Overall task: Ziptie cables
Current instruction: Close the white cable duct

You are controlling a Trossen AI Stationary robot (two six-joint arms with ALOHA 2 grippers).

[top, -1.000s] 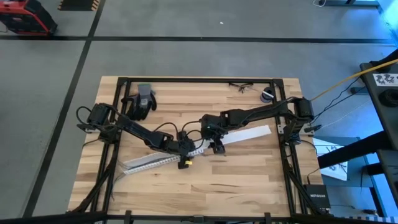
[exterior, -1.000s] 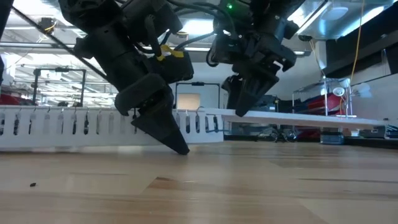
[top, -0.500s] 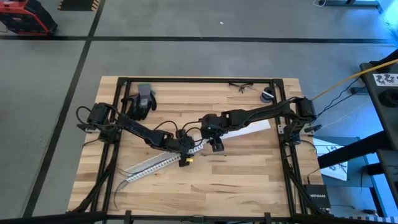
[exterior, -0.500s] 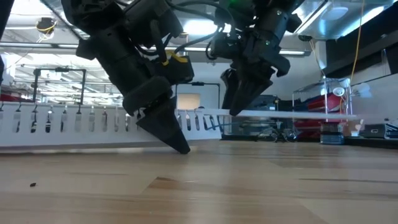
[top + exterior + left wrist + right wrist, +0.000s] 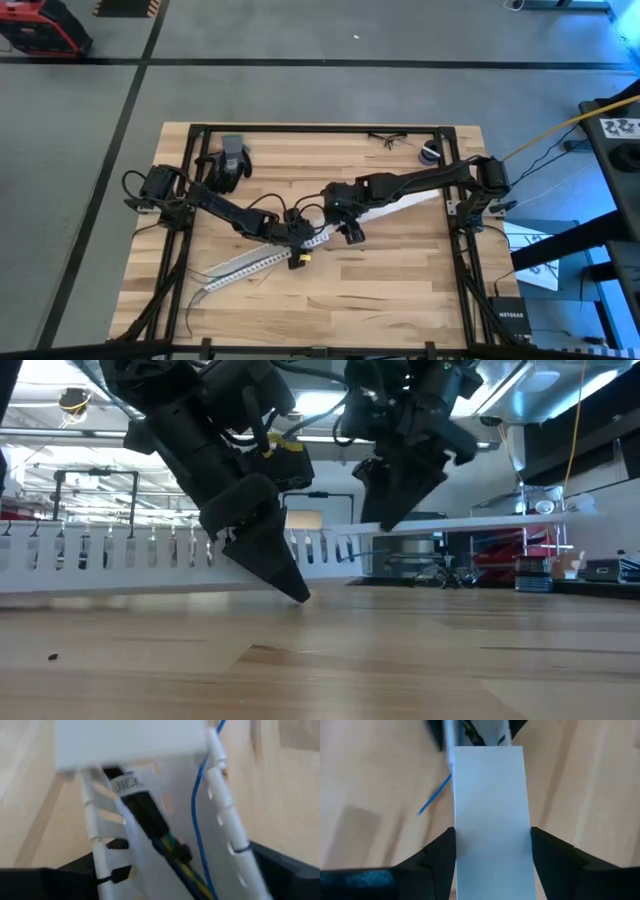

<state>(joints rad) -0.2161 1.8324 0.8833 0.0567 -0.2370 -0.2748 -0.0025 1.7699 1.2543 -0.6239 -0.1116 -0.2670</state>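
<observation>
A long white slotted channel lies slanting across the middle of the table. The cables, a black-sleeved bunch with yellow and blue strands, run inside it, with one thin blue wire beside them. My left gripper stands at the channel's right end and is part open around it. My right gripper is just to its right, shut on a flat white cover strip. That strip reaches toward the table's right edge. My left gripper straddles the channel near its right end, one finger outside each slotted wall. It comes slanting down from the left, and its tip reaches the table top. The rest of the channel lies on the wood. My right gripper pinches the cover strip across its width, a finger on each long edge, near the strip's left end. It comes from above. In the low view the strip hangs about level, held up above the table top.
A black glove lies at the far left of the table. Glasses and a small round object lie near the far right corner. A yellow cord runs beyond the right edge. Bare wood fills the near half.
The channel has swung about my left gripper: its free left end has slid toward the near edge, while the right end stayed in place. My right gripper has risen and carried the cover strip higher above the table. The strip's right end has turned toward the far edge.
</observation>
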